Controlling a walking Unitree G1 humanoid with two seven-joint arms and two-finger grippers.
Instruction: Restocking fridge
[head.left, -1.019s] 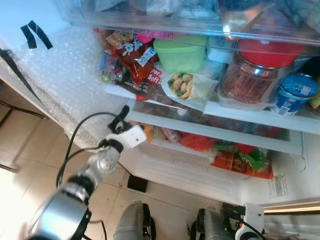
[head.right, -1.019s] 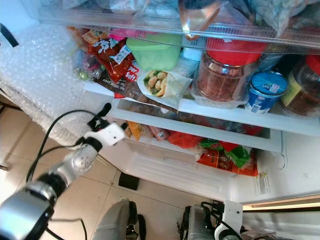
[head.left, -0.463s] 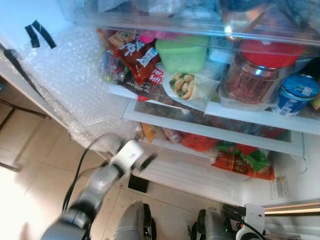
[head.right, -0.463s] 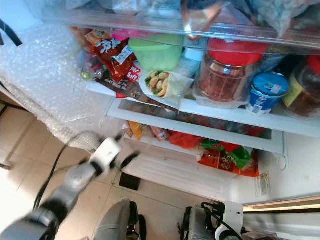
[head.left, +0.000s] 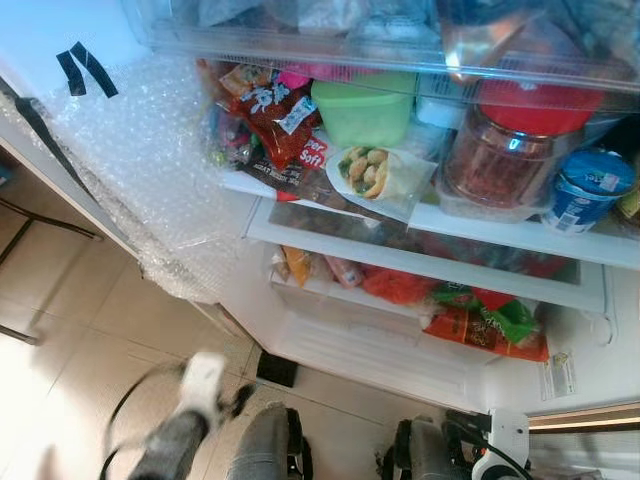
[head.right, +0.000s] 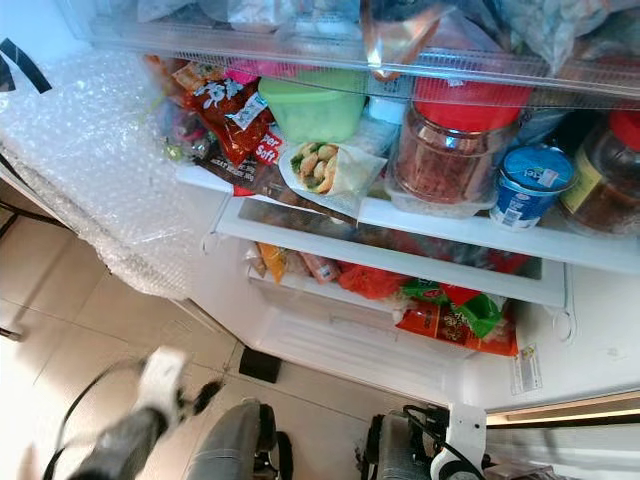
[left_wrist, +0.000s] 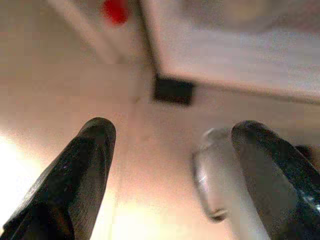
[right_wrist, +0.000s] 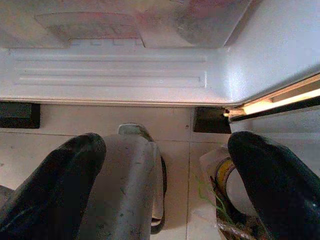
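Note:
The open fridge has a shelf (head.left: 330, 212) carrying red snack packets (head.left: 270, 110), a green container (head.left: 362, 105), a bagged wrap (head.left: 375, 172), a red-lidded jar (head.left: 505, 150) and a blue tub (head.left: 590, 190). Below, a drawer (head.left: 400, 345) holds orange and green packets (head.left: 480, 320). My left gripper (head.left: 236, 400) is blurred, low over the floor, left of the fridge base. In the left wrist view it (left_wrist: 170, 165) is open and holds nothing. My right gripper (right_wrist: 165, 175) hangs open and bare over the floor by the fridge's lower edge.
Bubble wrap (head.left: 140, 170) covers the surface left of the shelves. A dark foot block (head.left: 275, 368) sits under the fridge base. Beige floor tiles (head.left: 70, 320) spread out to the left. My own legs (head.left: 265, 450) show at the bottom edge.
My left arm has dropped from the shelf front down toward the floor, and it is blurred with motion. The right arm has not moved.

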